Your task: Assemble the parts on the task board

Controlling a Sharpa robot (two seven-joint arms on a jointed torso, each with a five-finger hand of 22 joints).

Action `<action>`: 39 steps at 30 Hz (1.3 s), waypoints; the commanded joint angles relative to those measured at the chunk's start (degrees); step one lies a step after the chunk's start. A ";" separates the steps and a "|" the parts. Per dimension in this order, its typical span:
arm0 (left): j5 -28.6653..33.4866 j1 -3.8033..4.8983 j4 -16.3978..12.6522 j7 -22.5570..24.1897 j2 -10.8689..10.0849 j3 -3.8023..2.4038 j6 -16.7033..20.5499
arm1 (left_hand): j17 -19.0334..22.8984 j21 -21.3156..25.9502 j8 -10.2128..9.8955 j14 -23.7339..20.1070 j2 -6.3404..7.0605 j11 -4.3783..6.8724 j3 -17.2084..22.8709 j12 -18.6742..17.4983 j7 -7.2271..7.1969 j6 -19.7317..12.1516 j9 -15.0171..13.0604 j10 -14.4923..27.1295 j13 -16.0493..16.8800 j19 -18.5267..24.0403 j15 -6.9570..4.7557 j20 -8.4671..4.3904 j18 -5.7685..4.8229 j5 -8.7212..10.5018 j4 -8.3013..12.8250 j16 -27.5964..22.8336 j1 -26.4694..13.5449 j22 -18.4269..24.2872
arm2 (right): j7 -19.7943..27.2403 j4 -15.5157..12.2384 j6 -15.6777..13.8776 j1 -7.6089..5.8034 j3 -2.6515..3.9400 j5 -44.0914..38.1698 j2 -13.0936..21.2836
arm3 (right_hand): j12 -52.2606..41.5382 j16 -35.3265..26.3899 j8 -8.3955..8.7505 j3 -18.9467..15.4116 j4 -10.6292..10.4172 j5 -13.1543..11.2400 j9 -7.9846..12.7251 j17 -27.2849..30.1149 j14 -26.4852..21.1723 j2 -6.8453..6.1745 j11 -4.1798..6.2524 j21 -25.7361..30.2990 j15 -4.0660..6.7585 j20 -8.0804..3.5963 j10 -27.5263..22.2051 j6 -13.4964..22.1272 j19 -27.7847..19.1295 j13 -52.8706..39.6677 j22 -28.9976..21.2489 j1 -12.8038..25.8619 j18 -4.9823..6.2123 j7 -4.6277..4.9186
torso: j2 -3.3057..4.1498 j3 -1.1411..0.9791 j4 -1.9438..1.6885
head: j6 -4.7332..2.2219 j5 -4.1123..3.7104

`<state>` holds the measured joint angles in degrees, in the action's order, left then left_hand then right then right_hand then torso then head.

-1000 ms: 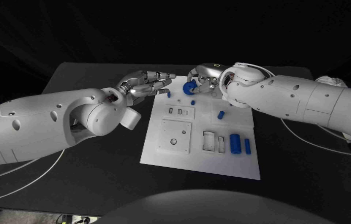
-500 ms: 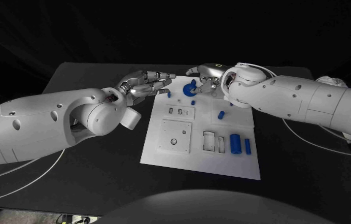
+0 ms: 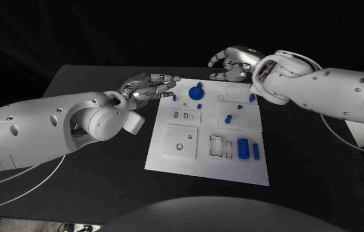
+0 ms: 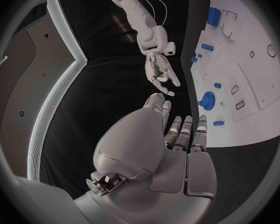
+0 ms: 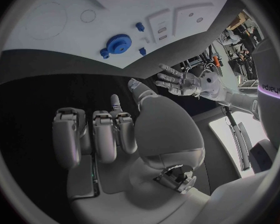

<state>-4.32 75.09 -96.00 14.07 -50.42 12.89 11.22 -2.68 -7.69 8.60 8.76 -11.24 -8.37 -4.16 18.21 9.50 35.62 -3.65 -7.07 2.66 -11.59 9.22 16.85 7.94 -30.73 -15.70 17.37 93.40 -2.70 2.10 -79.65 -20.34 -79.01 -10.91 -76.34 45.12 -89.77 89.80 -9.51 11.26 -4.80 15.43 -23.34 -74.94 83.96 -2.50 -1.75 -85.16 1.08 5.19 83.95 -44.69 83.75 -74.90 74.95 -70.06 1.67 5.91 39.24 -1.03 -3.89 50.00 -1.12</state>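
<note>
The white task board (image 3: 209, 161) lies in the middle of the table. A blue gear (image 3: 195, 92) sits near the board's far edge, also seen in the wrist views (image 4: 209, 99) (image 5: 118, 44). My right hand (image 3: 233, 63) hovers above and behind the board's far edge, fingers apart and empty, clear of the gear. My left hand (image 3: 152, 87) is held at the board's far left corner with its fingers stretched toward the gear, holding nothing. Small blue pegs (image 3: 228, 119) lie scattered on the board. A thick blue cylinder (image 3: 243, 148) and a slim blue one (image 3: 256, 151) lie near its right edge.
The board (image 4: 252, 69) has several empty recesses: two small slots (image 3: 182, 115), a square plate with a hole (image 3: 182, 140), and rectangular pockets (image 3: 217, 145). White cables (image 3: 334, 137) trail off the right side of the black table.
My right hand has let go of the blue gear, left it on the board, and risen away to the far right. The left hand has stayed in place.
</note>
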 commanded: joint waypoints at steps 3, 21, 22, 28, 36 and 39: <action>-0.93 0.02 -0.14 0.90 0.03 -0.03 -0.64 | -0.09 -0.35 0.24 0.00 0.20 -0.56 0.39 0.33 0.35 0.06 -0.05 -0.03 0.06 -0.32 0.40 -0.06 -0.75 -0.39 0.04 0.35 0.31 -0.05 | 7.51 -5.41 -1.94 -1.21 -0.10 7.73 7.35 | -0.23 0.20 0.04 -0.98 -0.80 -1.79 -0.58 -15.06 6.04 -0.84 1.02 -3.76 0.82 -0.55 6.05 -0.66 5.44 -15.10 14.66 -0.13 -1.37 -0.89 | -0.10 0.00 0.04 | 0.00 -0.05; -1.75 -1.04 0.23 1.40 -0.17 -0.03 -1.57 | -0.10 -0.37 0.34 0.05 0.25 -0.60 0.64 0.50 0.35 0.19 -0.07 -0.11 0.08 -0.36 0.50 -0.05 -0.85 -0.46 0.15 0.45 0.49 -0.05 | 15.58 -1.83 -3.48 5.05 -0.36 20.34 16.36 | -0.23 0.20 -13.34 -0.77 -4.35 12.16 -19.21 -15.06 6.04 -2.49 0.78 -4.42 0.67 -0.63 6.05 14.75 5.87 -15.10 14.87 -4.52 -1.54 -0.45 | -0.55 0.09 0.86 | 0.00 -1.38; -1.77 -1.12 0.24 1.41 -0.21 -0.03 -1.67 | -0.10 -0.37 0.34 0.05 0.25 -0.60 0.64 0.50 0.35 0.19 -0.07 -0.11 0.08 -0.36 0.50 -0.05 -0.85 -0.46 0.15 0.45 0.49 -0.05 | 15.77 -1.08 -3.38 5.61 -0.36 20.44 16.05 | -0.23 0.20 -13.86 -0.78 -4.56 11.36 -19.45 -15.06 6.04 -2.53 0.74 -4.28 0.64 -0.59 6.05 15.38 5.74 -15.10 14.82 -4.57 -1.50 -0.41 | -0.57 0.07 0.90 | 0.00 -1.43; -1.83 -1.49 0.27 1.43 -0.47 -0.03 -2.05 | -0.08 -0.37 0.35 0.01 0.21 -0.66 0.90 0.52 0.40 0.11 -0.06 -0.11 0.08 -0.36 0.54 -0.06 -0.94 -0.50 0.24 0.43 0.65 -0.04 | 16.97 3.95 -2.92 9.35 -0.36 20.85 13.53 | -0.23 0.20 -15.00 -0.88 -5.18 9.68 -19.82 -15.06 6.04 -2.66 0.62 -3.96 0.57 -0.46 6.05 17.14 5.45 -15.10 14.68 -4.63 -1.39 -0.30 | -0.65 0.04 0.95 | 0.00 -1.88; -1.85 -1.68 0.25 1.51 -0.63 -0.03 -2.19 | -0.08 -0.38 0.34 0.01 0.20 -0.68 0.97 0.52 0.41 0.05 -0.05 -0.10 0.08 -0.37 0.54 -0.06 -0.96 -0.52 0.28 0.46 0.70 -0.05 | 17.43 8.28 -1.90 12.13 -0.36 21.05 11.07 | -0.23 0.20 -15.71 -0.99 -5.60 9.30 -20.07 -15.06 6.04 -2.69 0.55 -3.64 0.51 -0.40 6.05 17.92 5.15 -15.10 14.55 -4.52 -1.29 -0.22 | -0.60 0.02 0.98 | 0.00 -2.18; -1.85 -1.74 0.24 1.51 -0.75 -0.03 -2.22 | -0.08 -0.38 0.34 0.01 0.20 -0.68 0.97 0.52 0.41 0.05 -0.05 -0.10 0.08 -0.37 0.54 -0.06 -0.96 -0.52 0.28 0.46 0.70 -0.05 | 17.69 9.04 -1.85 12.71 -0.35 21.08 10.48 | -0.23 0.20 -15.92 -1.03 -5.71 9.17 -20.13 -15.06 6.04 -2.75 0.52 -3.52 0.48 -0.38 6.05 18.32 5.04 -15.10 14.50 -4.53 -1.25 -0.20 | -0.60 0.02 1.02 | 0.00 -2.16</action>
<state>-5.79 73.40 -95.64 14.63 -51.17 12.90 10.23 -2.71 -7.69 8.60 8.85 -11.01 -8.58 -3.60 18.49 9.50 35.62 -3.65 -7.28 2.66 -11.68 9.32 16.76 7.98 -30.94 -15.47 17.51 93.62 -2.70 18.24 -70.90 -23.29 -66.44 -11.27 -55.64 55.82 -89.77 89.80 -25.11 10.29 -10.21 24.93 -43.38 -74.92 84.03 -5.16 -0.79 -89.06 1.86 4.29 84.00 -26.72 84.02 -74.94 74.92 -74.22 0.79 5.80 38.60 -1.02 -2.91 50.00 -3.26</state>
